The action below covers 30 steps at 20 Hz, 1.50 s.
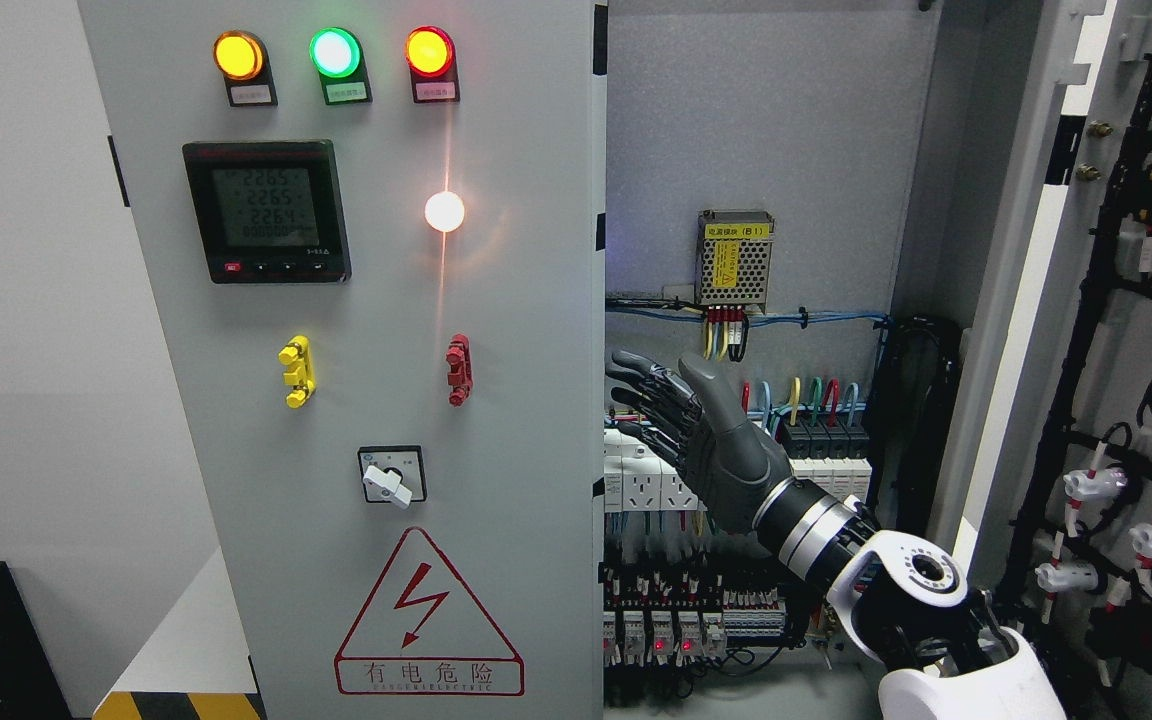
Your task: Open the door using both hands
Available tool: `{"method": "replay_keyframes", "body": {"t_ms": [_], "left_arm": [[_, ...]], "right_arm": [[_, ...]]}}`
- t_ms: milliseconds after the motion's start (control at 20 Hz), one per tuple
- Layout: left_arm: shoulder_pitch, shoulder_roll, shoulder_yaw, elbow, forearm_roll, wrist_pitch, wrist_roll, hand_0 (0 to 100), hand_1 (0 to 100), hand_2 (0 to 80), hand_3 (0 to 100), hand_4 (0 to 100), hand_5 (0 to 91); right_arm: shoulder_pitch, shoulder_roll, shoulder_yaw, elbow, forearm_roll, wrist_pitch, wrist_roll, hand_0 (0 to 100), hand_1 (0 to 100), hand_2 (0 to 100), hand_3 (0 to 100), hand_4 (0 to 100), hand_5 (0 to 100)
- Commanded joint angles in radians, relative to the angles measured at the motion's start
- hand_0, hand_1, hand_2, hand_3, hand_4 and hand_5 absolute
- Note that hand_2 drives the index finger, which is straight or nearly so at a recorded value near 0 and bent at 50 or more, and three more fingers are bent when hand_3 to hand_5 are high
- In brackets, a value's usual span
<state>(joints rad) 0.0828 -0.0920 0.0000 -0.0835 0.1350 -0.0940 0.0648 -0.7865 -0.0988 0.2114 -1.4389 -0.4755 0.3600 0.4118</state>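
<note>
The right hand is raised inside the cabinet opening, its fingers stretched out, slightly apart, holding nothing, tips near the edge of the left door, probably to push it. The right door already stands wide open.

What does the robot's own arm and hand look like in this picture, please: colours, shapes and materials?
Only the right arm shows. The right hand is dark grey, with a smooth palm shell and black, segmented fingers. The wrist is a band of silver and black rings. Behind it come glossy white rounded shells with a round black joint cap. I see black cables and small markings on it.
</note>
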Motion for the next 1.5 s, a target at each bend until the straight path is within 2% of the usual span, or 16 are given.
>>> {"method": "replay_keyframes", "body": {"t_ms": [0, 300, 450, 651, 851, 1151, 1452], "left_arm": [[0.000, 0.000, -0.034, 0.001, 0.000, 0.002, 0.000, 0, 0, 0.0, 0, 0, 0.0], [0.000, 0.000, -0.034, 0.001, 0.000, 0.004, 0.000, 0, 0, 0.0, 0, 0, 0.0], [0.000, 0.000, -0.034, 0.001, 0.000, 0.003, 0.000, 0, 0, 0.0, 0, 0, 0.0], [0.000, 0.000, -0.034, 0.001, 0.000, 0.002, 0.000, 0, 0, 0.0, 0, 0, 0.0], [0.000, 0.000, -0.034, 0.001, 0.000, 0.002, 0.000, 0, 0, 0.0, 0, 0, 0.0], [0.000, 0.000, -0.034, 0.001, 0.000, 0.002, 0.000, 0, 0, 0.0, 0, 0, 0.0], [0.000, 0.000, -0.034, 0.001, 0.000, 0.002, 0.000, 0, 0, 0.0, 0, 0, 0.0]], "right_arm": [[-0.013, -0.002, -0.001, 0.038, -0.002, 0.007, 0.004, 19, 0, 0, 0, 0, 0], [-0.017, -0.003, 0.002, 0.048, -0.031, 0.016, 0.005, 19, 0, 0, 0, 0, 0], [-0.034, -0.004, 0.000, 0.052, -0.049, 0.042, 0.039, 19, 0, 0, 0, 0, 0], [-0.043, -0.006, -0.001, 0.075, -0.052, 0.042, 0.053, 19, 0, 0, 0, 0, 0], [-0.045, -0.016, -0.003, 0.087, -0.052, 0.042, 0.100, 19, 0, 0, 0, 0, 0], [-0.060, -0.018, -0.003, 0.101, -0.052, 0.042, 0.134, 19, 0, 0, 0, 0, 0], [-0.065, -0.018, -0.003, 0.123, -0.052, 0.037, 0.188, 19, 0, 0, 0, 0, 0]]}}
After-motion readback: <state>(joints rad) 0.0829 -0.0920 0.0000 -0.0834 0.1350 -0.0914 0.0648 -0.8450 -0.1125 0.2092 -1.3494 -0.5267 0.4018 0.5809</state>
